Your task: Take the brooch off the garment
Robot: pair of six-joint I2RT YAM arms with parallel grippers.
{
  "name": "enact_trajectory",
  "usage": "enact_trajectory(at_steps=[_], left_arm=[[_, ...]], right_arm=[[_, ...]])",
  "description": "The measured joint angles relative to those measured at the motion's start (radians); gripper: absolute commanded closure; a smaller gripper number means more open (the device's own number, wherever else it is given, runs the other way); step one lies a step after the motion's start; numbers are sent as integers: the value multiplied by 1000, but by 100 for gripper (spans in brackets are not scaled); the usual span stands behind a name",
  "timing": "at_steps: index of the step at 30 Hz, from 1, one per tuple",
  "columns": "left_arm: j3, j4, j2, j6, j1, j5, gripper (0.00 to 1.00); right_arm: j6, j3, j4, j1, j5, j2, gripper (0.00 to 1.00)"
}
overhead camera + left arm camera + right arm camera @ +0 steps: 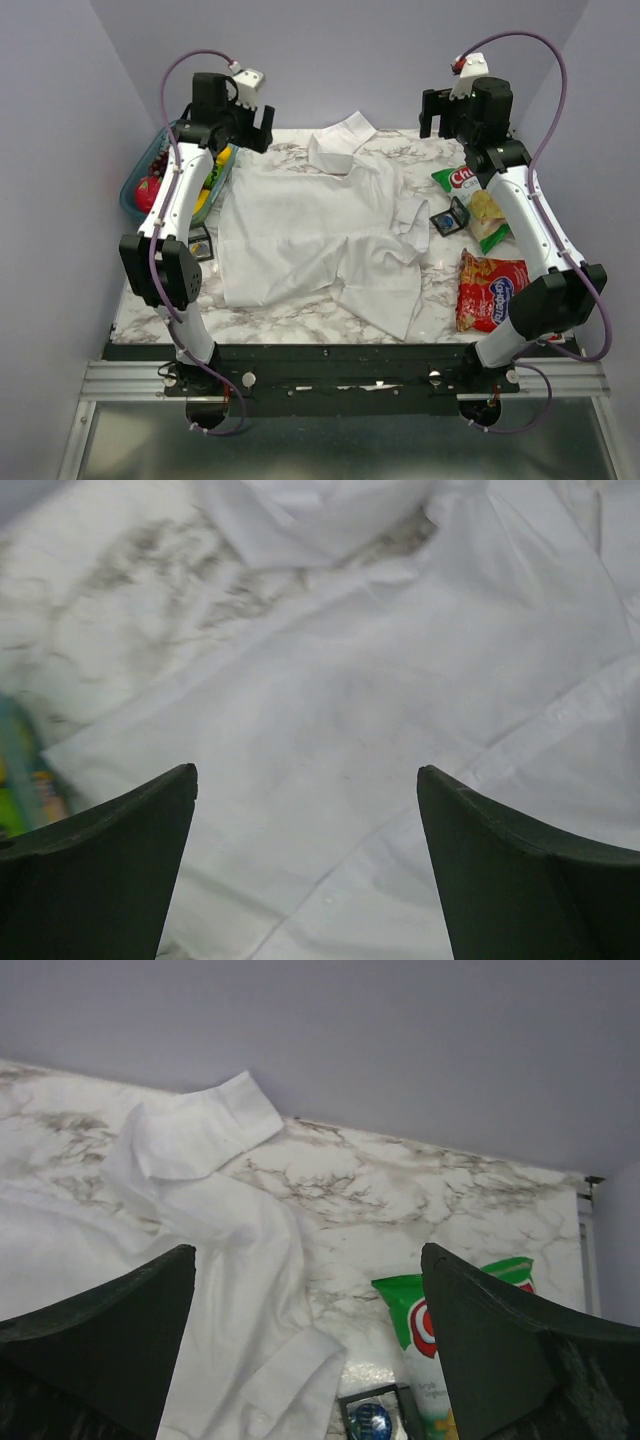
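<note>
Left gripper (258,128), jaws apart and empty, is raised over the tabletop's (440,290) far-left corner and right gripper (433,112), likewise apart and empty, over the far-right corner, elbows folded toward the near edge; the garment (310,230) fills the middle, a teal bin (128,195) crowding the left edge, chip bag (460,180) and red snack pack (490,290) the right. Left wrist view: fingers (110,870) spread above plain shirt cloth. Right wrist view: the brooch (372,1421) lies off the garment on a black frame (345,1400), just beside a cuff (290,1385) and the chip bag.

The right gripper (308,1252) gapes above garment (235,1260), green bag (425,1325) and blue brooch (372,1421)
</note>
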Motion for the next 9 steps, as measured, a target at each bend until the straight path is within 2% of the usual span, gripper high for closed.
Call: enact_trajectory(at_steps=[3,9], left_arm=[[8,38,-50,-4,49,-98,1],[19,32,-66,93,37,-188,1]], right_arm=[[24,-13,22,0,95,0,0],[23,-2,36,0,180,3,0]])
